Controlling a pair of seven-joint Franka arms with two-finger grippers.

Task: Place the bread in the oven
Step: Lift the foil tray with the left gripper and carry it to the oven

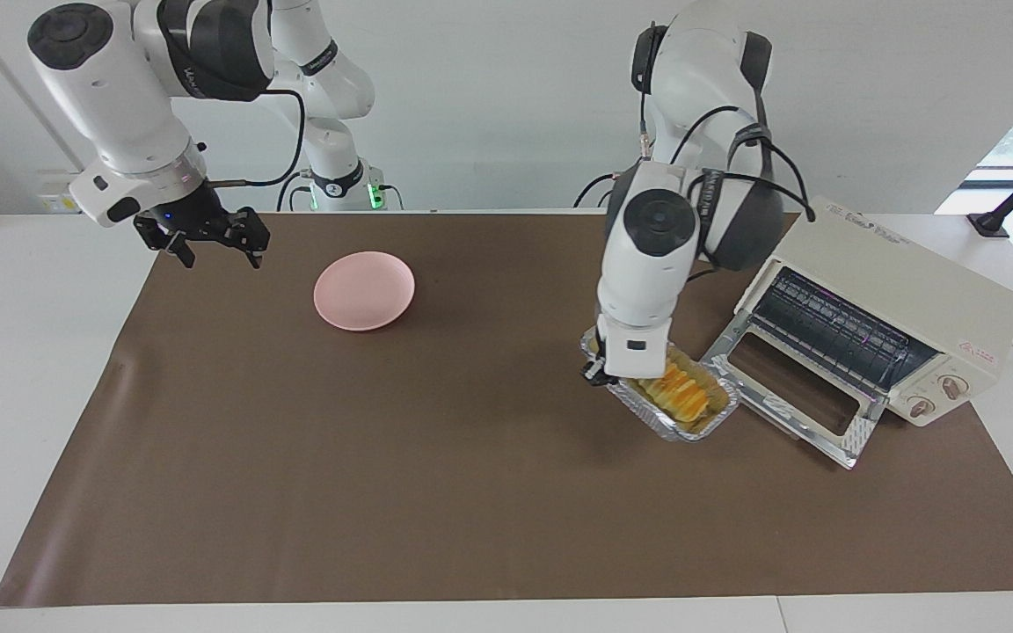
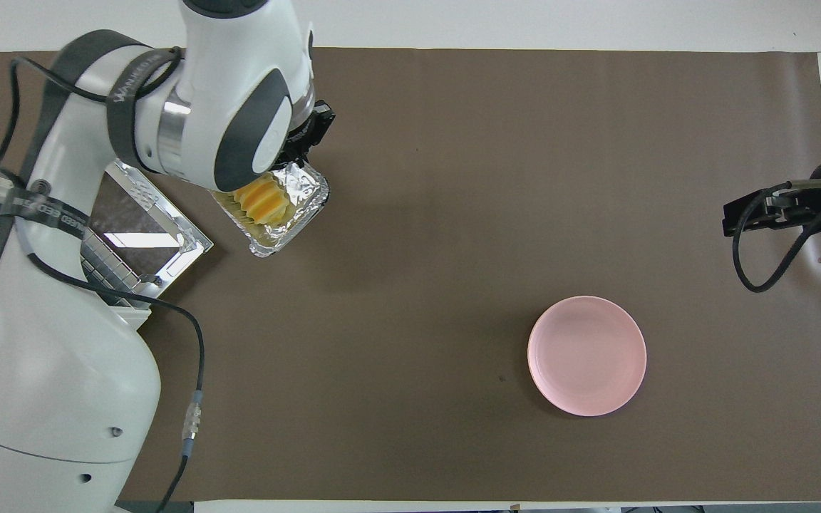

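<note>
We are carrying the foil tray (image 1: 674, 400) with the bread (image 1: 681, 391) in it, our left gripper (image 1: 596, 373) clamped shut on the tray's end rim, just off the open door (image 1: 788, 400) of the oven (image 1: 902, 303) at the left arm's end of the tabletop. The tray is probably hanging clear of the cloth, tilted. We should be levelling it and aiming at the rack. Our right gripper (image 1: 212, 246) is waiting wide open over the cloth's right side; the pink plate (image 1: 364, 290) is lying well apart, blocking nothing.
</note>
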